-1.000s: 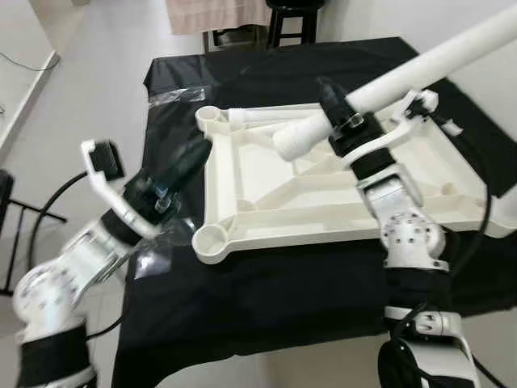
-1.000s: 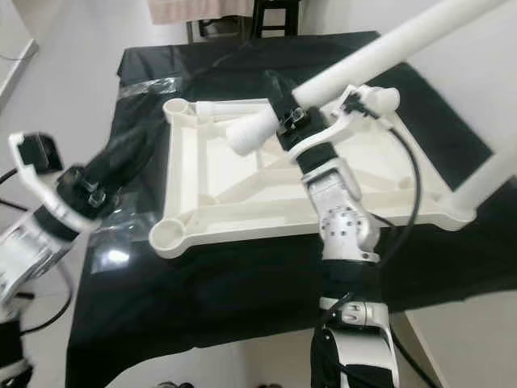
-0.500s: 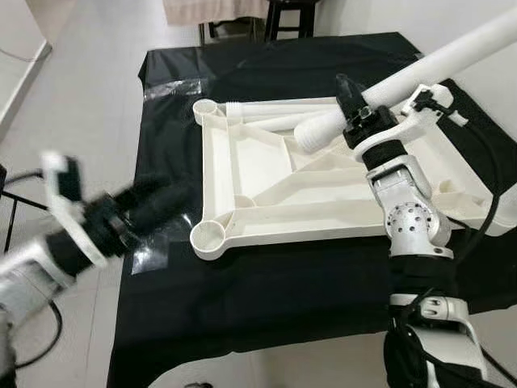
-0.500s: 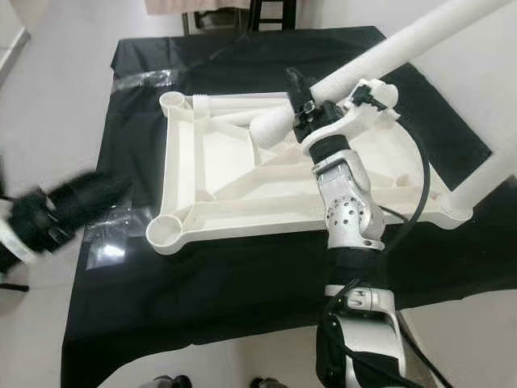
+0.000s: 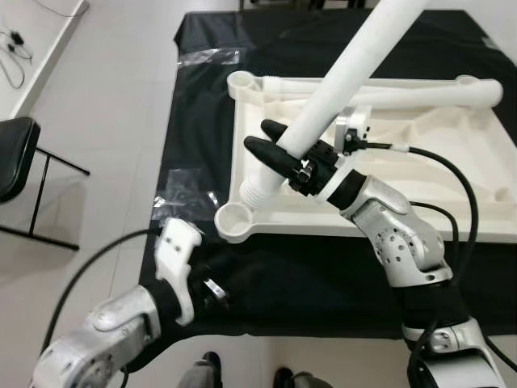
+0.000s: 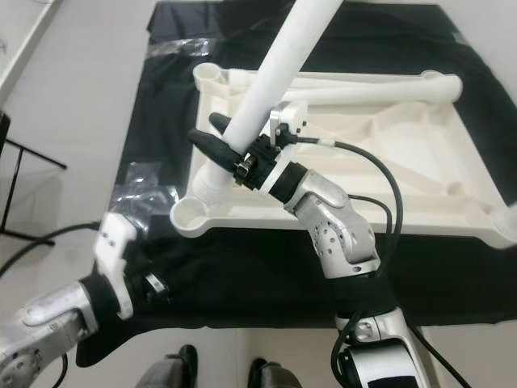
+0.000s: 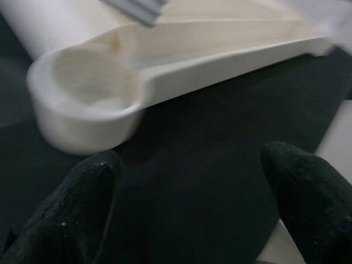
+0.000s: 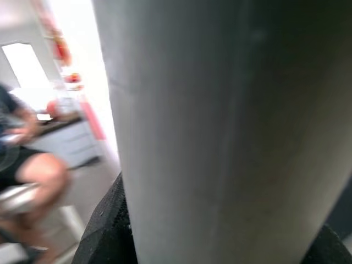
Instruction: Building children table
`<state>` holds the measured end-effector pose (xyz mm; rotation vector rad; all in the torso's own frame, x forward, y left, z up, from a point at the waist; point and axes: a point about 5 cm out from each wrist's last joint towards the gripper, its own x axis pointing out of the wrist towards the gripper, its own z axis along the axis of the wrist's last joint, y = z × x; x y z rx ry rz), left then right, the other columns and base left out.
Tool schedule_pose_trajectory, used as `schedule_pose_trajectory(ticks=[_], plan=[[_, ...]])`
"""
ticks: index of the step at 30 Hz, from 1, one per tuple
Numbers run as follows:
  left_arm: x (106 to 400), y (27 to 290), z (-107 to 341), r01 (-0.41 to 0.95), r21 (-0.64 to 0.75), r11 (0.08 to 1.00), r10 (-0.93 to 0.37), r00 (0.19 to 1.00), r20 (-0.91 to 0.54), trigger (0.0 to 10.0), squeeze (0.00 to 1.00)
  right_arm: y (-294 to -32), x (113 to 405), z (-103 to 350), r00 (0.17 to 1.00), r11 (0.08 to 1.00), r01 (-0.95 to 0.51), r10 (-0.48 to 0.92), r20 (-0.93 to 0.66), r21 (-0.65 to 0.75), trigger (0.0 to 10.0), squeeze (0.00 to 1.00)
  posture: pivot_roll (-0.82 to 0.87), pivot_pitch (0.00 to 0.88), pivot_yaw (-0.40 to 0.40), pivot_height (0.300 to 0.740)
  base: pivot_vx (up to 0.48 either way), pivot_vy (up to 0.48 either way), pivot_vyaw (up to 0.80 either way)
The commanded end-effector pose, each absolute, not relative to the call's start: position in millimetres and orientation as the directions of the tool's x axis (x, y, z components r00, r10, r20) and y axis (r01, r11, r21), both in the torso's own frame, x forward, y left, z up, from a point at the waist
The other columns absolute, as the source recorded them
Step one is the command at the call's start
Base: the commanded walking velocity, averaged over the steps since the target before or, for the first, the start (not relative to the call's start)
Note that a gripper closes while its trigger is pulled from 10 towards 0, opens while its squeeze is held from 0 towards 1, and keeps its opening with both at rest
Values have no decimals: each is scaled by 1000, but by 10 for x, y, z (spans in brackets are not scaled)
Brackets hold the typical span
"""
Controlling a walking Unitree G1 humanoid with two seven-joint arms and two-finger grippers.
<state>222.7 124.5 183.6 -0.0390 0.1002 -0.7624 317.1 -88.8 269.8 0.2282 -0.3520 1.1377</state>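
Right fingers: the right gripper (image 5: 279,153) has its two black fingers (image 5: 266,150) pinching the white table leg (image 5: 339,77) just above its ribbed lower end.
Left fingers: the left gripper (image 7: 190,212) is spread wide, low over the black-draped surface (image 5: 315,279), just beside the near corner socket (image 5: 235,221), touching nothing.
Tabletop: the white plastic tabletop (image 5: 420,166) lies upside down on the surface, ribs up.
Leg position: tilted, its ribbed end close above the near corner socket, not yet seated.
Handling: likely light, stiff and smooth, so it may slip or swing in the pinch; a low hold near the ribbed end looks best for steering.
Count: one tabletop; four legs seen, the held one, two lying across the far edge and one standing in the near right corner; two sockets clearly visible.
Other: a clear plastic bag (image 5: 187,191) lies beside the tabletop.
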Motion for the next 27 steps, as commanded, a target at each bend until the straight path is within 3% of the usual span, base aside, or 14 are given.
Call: schedule_pose_trajectory(ticks=[1,4,7,12,15,23,27], plan=[[2191,1236,1842,693,-35,720,-693,717,-75,10000,0,-869,3139,2719,328,361,-933,857,397,-7,10000,0,42,330,-72,740,0,0,775],[2192,1226,1835,688,-15,726,-687,723,-71,10000,0,-863,3127,2716,317,350,-937,861,397,-12,10000,0,42,330,-72,740,0,0,775],[2283,1299,1804,612,38,790,-608,790,-74,10000,0,-757,3127,2636,298,338,-940,883,361,-51,10000,0,61,312,-61,740,0,0,775],[2314,1333,1771,583,53,811,-578,812,-76,10000,0,-738,3175,2613,334,379,-924,869,364,-56,10000,0,66,304,-58,740,0,0,775],[2320,1346,1703,570,69,819,-565,821,-84,10000,0,-783,3260,2586,401,452,-888,849,345,-81,10000,0,71,284,-53,740,0,0,0],[2230,1317,1489,646,35,763,-640,761,-105,10000,0,-1102,3307,2539,381,434,-877,890,252,-206,10000,0,69,251,-41,740,0,0,0],[2234,1312,1517,660,49,750,-655,750,-88,10000,0,-1275,3344,2612,378,431,-880,890,255,-201,10000,0,68,254,-37,740,0,0,0]])
